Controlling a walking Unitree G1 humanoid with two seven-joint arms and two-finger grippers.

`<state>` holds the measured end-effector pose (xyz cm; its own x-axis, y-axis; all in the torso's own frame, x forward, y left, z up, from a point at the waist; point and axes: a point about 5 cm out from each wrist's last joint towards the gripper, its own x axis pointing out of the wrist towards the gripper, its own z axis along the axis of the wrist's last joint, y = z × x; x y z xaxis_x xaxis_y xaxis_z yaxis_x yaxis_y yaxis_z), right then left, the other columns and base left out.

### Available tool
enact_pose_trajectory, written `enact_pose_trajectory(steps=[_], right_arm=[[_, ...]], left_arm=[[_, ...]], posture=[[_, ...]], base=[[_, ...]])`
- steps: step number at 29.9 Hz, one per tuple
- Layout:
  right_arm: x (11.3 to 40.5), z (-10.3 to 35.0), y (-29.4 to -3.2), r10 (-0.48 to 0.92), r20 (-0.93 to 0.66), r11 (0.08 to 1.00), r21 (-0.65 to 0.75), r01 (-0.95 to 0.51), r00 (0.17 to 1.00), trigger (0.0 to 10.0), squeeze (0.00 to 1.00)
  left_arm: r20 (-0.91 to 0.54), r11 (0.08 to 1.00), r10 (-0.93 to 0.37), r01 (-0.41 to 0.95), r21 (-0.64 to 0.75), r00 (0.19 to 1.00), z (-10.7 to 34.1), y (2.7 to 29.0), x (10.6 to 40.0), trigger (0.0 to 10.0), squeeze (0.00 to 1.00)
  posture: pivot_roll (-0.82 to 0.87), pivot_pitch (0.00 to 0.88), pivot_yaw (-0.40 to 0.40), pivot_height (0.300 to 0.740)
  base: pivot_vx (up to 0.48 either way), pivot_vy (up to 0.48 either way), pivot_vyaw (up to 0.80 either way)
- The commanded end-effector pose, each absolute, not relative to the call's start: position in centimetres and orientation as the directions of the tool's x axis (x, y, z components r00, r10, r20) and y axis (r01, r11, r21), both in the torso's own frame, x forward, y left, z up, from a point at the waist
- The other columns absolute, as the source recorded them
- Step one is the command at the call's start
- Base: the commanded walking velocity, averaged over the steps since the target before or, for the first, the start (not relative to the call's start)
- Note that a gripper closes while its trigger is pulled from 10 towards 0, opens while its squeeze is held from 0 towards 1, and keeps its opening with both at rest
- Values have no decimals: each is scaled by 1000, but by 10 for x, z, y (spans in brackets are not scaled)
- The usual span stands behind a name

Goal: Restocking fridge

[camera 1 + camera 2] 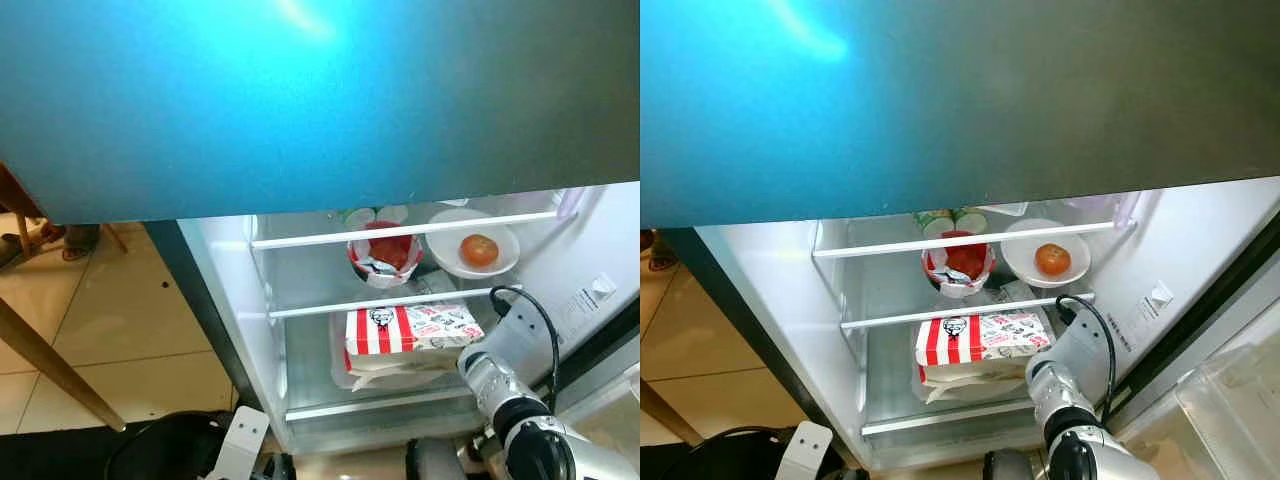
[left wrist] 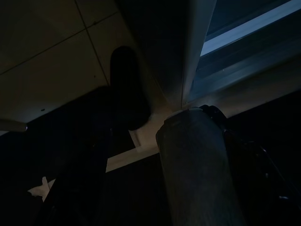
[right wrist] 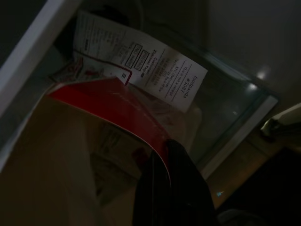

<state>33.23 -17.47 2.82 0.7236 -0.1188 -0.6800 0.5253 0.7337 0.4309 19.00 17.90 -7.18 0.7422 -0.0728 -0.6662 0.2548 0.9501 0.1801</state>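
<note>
Upper frame, a teal-blue door [image 1: 300, 100]; mid-right, a red-and-white striped box [image 1: 410, 330], a red-and-white cup [image 1: 385, 255], an orange-red tomato [image 1: 480, 250] on a white plate [image 1: 445, 252]; lower left, beige tiled floor [image 1: 120, 320].

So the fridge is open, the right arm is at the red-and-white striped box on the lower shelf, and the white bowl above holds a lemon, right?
Not a lemon: the left eye view shows a tomato in the white bowl. The rest holds: fridge open, right arm at the striped box.

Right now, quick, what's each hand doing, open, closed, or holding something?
Left hand: hanging idle in the dark, cannot tell.
Right hand: closed on the red and white takeaway box in the fridge.
</note>
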Motion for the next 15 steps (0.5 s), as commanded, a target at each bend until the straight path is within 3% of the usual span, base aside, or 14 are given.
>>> enact_pose_trajectory(steps=[1,4,8,13,15], right_arm=[[334,31,-174,-134,-674,699,455,552,726,10000,0],[342,40,-169,-128,-652,616,538,575,747,10000,0],[344,42,-167,-124,-651,590,559,583,749,10000,0],[352,52,-150,-74,-650,380,683,624,756,10000,0],[353,52,-147,-67,-654,341,695,633,754,10000,0]], left_arm=[[-798,950,-77,288,124,597,-95,180,146,10000,0],[-796,951,-74,283,125,600,-95,180,146,10000,0],[-796,951,-74,281,124,601,-95,180,146,10000,0],[-795,954,-74,276,121,602,-95,180,145,10000,0],[-795,954,-74,275,119,602,-95,180,145,10000,0]], posture=[[123,239,-21,569],[125,242,-22,569],[125,242,-22,569],[122,241,-27,569],[121,241,-27,569]], base=[[0,0,0],[0,0,0],[0,0,0],[0,0,0],[0,0,0]])
